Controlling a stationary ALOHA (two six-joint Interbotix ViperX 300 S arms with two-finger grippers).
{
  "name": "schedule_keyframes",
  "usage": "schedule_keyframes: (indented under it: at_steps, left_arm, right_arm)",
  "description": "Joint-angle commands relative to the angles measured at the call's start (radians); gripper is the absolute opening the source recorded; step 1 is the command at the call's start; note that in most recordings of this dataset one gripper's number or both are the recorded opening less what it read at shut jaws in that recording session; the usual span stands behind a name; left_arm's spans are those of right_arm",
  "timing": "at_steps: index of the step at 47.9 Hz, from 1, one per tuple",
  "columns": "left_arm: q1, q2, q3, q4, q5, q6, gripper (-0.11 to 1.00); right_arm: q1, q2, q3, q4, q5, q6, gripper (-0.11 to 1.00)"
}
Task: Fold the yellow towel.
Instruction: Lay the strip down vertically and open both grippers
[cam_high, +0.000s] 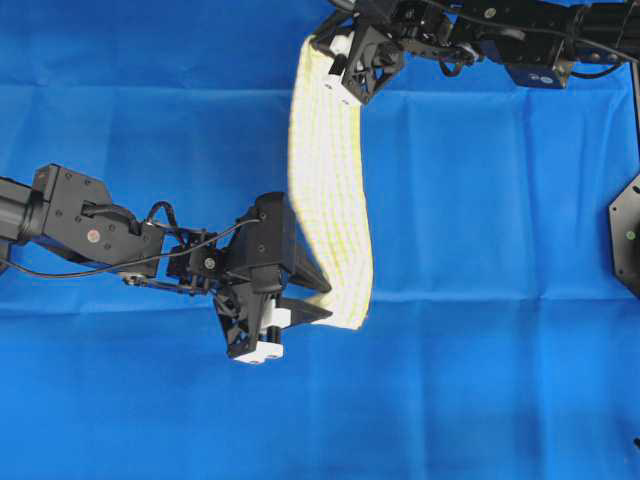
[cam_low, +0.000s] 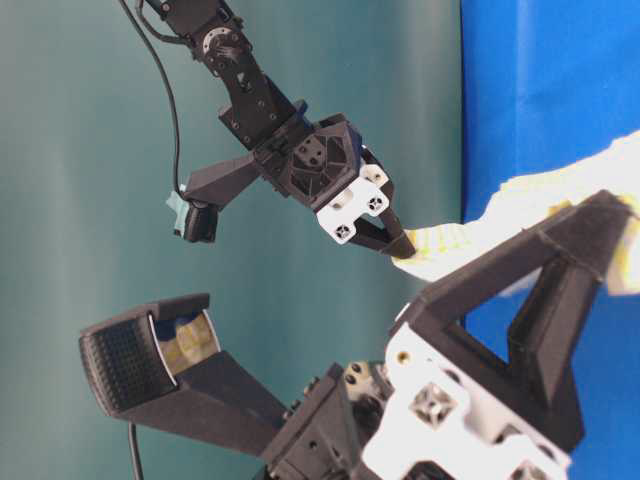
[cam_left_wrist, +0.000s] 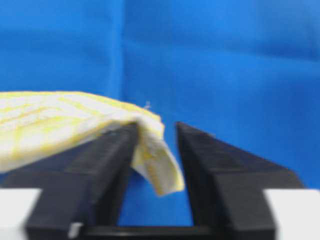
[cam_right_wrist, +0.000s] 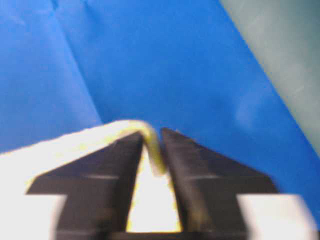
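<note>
Left gripper (cam_left_wrist: 156, 150) fingers parted, yellow towel (cam_high: 328, 190) corner draped loose over one finger. Right gripper (cam_right_wrist: 152, 150) narrowly parted around far hem. Towel strung as narrow band above blue cloth (cam_high: 500, 200). Risk judged: corners snagged on fingers, fold dragged askew.

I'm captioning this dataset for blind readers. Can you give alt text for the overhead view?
A folded yellow towel stretches as a narrow strip over the blue cloth between two black robot arms. The left gripper is at its near end with jaws parted, and the right gripper is at its far end.
</note>
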Motion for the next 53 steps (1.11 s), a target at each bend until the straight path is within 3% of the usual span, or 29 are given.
schedule_keyframes:
  at_steps: [1,6,9,20,32,43,53]
  left_arm:
    - [-0.002,-0.055,0.002,0.0,0.032,0.003,0.38]
    - [0.002,-0.109,0.014,0.0,0.114,0.003,0.46]
    - [0.003,-0.147,0.023,0.0,0.164,0.003,0.46]
    - [0.025,-0.295,0.095,0.005,0.238,0.009,0.46]
    - [0.137,-0.426,0.206,0.005,0.23,0.008,0.46]
    - [0.252,-0.462,0.258,0.005,0.202,0.009,0.46]
    - [0.318,-0.437,0.272,0.005,0.169,0.009,0.46]
  right_arm:
    - [0.005,-0.021,-0.02,-0.002,0.006,0.002,0.37]
    - [0.005,-0.048,-0.015,-0.003,0.035,0.0,0.68]
    - [0.003,-0.075,-0.008,-0.011,0.058,0.0,0.77]
    - [0.003,-0.199,0.063,-0.028,0.074,0.002,0.7]
    - [0.002,-0.344,0.209,-0.028,0.038,0.012,0.7]
    - [0.002,-0.457,0.341,-0.011,-0.04,0.02,0.7]
    - [0.002,-0.477,0.377,-0.009,-0.075,0.02,0.7]
